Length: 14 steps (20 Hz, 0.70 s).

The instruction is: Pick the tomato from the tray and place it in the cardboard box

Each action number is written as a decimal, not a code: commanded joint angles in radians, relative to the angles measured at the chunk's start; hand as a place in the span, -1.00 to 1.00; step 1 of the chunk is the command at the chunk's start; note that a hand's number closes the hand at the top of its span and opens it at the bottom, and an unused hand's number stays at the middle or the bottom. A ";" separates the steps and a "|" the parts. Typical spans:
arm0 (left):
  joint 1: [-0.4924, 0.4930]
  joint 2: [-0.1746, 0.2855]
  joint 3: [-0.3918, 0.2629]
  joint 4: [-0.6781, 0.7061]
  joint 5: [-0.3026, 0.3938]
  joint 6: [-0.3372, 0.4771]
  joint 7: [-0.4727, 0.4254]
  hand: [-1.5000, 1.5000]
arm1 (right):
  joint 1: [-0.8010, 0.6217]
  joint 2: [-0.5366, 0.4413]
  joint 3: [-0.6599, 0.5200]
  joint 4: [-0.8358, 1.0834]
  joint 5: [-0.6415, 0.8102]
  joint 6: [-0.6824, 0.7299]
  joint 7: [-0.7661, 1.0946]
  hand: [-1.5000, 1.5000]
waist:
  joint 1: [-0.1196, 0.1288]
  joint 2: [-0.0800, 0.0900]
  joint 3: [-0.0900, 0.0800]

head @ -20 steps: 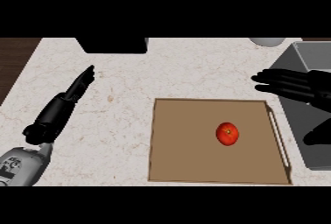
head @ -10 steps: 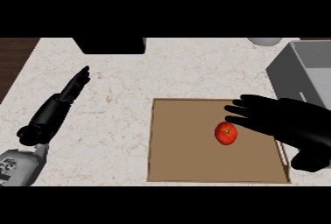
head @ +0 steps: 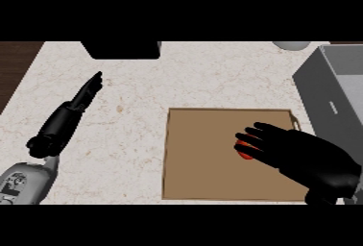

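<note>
A red tomato lies on the brown tray, right of the tray's middle, and only its left edge shows. My right hand hovers over it from the right, fingers spread and slightly bent, hiding most of it; I see no grasp around it. The box is grey-walled with an open top and stands just right of the tray. My left hand rests on the counter at the left, fingers straight and pointing away, holding nothing.
A black object stands at the counter's far edge, and a pale round thing sits at the far right. The marble counter ends at a dark strip on the left.
My right hand has swept from beside the box down and left onto the tray and now covers the tomato. The tomato and my left hand have stayed in place.
</note>
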 commanded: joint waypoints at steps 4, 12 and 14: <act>-0.027 -0.041 0.041 0.022 -0.041 -0.047 0.022 0.00 | -0.030 0.118 0.002 0.009 0.141 0.025 0.053 -1.00 | 0.003 0.001 0.000; -0.002 -0.085 0.091 -0.001 -0.095 -0.077 0.026 0.00 | -0.005 0.177 0.006 0.101 0.278 -0.003 -0.039 -1.00 | 0.002 0.001 0.000; 0.006 -0.078 0.099 0.035 -0.105 -0.089 -0.015 0.00 | -0.049 0.168 -0.026 0.178 0.303 -0.034 -0.057 -1.00 | 0.004 0.002 0.000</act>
